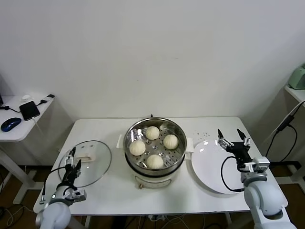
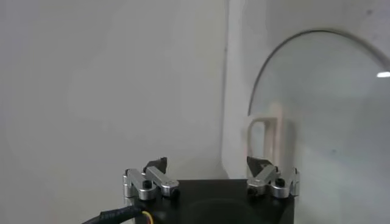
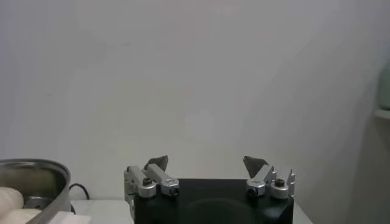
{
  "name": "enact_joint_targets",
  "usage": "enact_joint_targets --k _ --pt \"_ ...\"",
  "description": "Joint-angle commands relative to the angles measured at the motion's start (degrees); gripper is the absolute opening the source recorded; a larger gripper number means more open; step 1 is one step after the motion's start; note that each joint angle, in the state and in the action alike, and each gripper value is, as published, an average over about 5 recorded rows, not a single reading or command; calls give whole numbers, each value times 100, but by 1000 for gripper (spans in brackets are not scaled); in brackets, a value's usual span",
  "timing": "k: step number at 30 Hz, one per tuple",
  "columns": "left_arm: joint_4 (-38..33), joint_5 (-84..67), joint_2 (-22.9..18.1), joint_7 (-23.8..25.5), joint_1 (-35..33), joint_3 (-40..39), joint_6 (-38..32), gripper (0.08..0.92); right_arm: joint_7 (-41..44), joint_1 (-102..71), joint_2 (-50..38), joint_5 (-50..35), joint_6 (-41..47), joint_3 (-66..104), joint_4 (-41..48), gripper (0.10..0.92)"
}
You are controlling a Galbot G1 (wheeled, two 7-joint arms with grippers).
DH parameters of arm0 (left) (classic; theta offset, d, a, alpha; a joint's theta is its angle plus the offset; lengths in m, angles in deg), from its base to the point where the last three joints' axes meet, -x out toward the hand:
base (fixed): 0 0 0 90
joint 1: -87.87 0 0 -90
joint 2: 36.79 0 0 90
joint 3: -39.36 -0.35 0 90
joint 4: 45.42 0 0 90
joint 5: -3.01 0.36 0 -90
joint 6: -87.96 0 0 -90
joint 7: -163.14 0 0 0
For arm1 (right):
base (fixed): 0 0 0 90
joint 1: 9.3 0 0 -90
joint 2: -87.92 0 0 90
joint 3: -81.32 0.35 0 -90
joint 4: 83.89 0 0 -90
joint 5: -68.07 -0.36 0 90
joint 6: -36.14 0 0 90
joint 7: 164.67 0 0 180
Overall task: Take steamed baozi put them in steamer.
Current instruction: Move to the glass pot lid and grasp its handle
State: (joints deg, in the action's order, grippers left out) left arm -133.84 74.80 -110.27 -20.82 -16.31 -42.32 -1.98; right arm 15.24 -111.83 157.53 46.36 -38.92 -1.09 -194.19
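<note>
All four buns sit in the steamer.
The steamed baozi (image 1: 152, 132) rest on the tray inside the steamer (image 1: 155, 164); the left tool (image 1: 73, 163) above the glass lid (image 1: 97, 164) and the right tool (image 1: 233, 137) above the empty plate (image 1: 209, 169) both hang released, holding nothing, the loading apparently done.

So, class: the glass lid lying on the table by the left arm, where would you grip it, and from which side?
Grip the glass lid by its pale handle on top, coming straight down from above. The lid lies flat, so its thin rim likely offers little hold; the raised handle is the only graspable part.
</note>
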Motion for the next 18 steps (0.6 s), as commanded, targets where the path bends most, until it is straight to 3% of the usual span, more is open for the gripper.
enact_joint_targets --k 1,18 --pt "701 454 43 -265 392 -176 76 823 10 -34 -3 -8 -12 25 3 823" --pt "1236 561 22 -573 822 -223 154 823 16 -122 30 -5 -55 97 17 823"
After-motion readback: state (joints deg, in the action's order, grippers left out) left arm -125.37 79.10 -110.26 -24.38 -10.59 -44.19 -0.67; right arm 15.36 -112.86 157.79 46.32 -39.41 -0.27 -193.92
